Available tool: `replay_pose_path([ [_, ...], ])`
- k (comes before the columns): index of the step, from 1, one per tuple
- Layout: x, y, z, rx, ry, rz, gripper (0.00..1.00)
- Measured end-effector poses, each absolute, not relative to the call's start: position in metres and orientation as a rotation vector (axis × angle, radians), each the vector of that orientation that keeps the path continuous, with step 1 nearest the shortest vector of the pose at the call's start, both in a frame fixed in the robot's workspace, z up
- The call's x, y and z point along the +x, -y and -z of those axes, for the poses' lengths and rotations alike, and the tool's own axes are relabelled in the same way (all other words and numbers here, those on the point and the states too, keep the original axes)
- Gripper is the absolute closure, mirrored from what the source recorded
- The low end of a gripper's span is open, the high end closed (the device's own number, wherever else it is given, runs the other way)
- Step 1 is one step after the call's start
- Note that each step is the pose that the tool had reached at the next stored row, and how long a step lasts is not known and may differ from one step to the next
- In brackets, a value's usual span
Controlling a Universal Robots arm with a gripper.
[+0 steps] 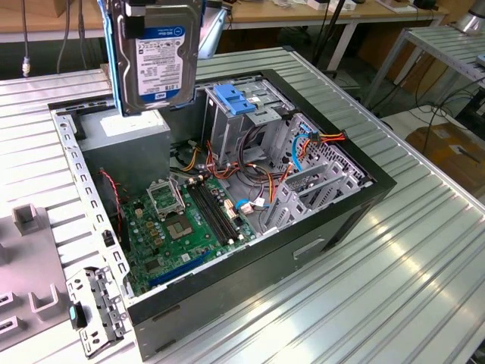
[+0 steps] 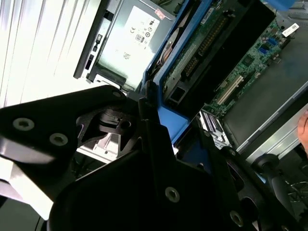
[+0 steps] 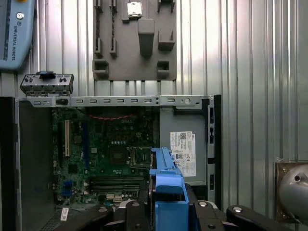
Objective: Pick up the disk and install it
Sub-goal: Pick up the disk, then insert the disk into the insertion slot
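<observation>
Ribbed silvery bench [image 1: 394,288] of grooved metal slats, catching bright glare toward the exterior view's right. Behind it, pale wooden tables [image 1: 303,14] on white legs, with dark cables [image 1: 331,42] hanging beneath. At the exterior view's right, a second slatted metal table [image 1: 447,45]. Below, light floor [image 1: 405,114] and a brown cardboard box [image 1: 455,152].

From where I stand, the exterior view sits off one corner of the open computer case [image 1: 227,284] and looks down at a slant, far enough back to take in the ribbed table [image 1: 394,288]. The first wrist view looks straight down from well above onto the motherboard [image 3: 110,149], with the disk [image 3: 168,192] edge-on close to the lens. The second wrist view is very near and tilted, peering past black bracketry [image 2: 144,192]. All three share the motherboard and the power-supply box [image 1: 125,136].
</observation>
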State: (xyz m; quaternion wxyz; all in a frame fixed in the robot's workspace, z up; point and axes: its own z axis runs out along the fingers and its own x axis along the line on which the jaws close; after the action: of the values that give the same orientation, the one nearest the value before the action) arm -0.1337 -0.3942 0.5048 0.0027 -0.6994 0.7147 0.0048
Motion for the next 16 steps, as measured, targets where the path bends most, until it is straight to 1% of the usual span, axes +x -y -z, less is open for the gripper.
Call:
replay_pose_path([
  [7,-0.119,0.394,-0.505,-2.194,-2.242,-0.015,0.63],
  [16,-0.117,0.396,-0.505,-2.194,-2.242,-0.015,0.63],
])
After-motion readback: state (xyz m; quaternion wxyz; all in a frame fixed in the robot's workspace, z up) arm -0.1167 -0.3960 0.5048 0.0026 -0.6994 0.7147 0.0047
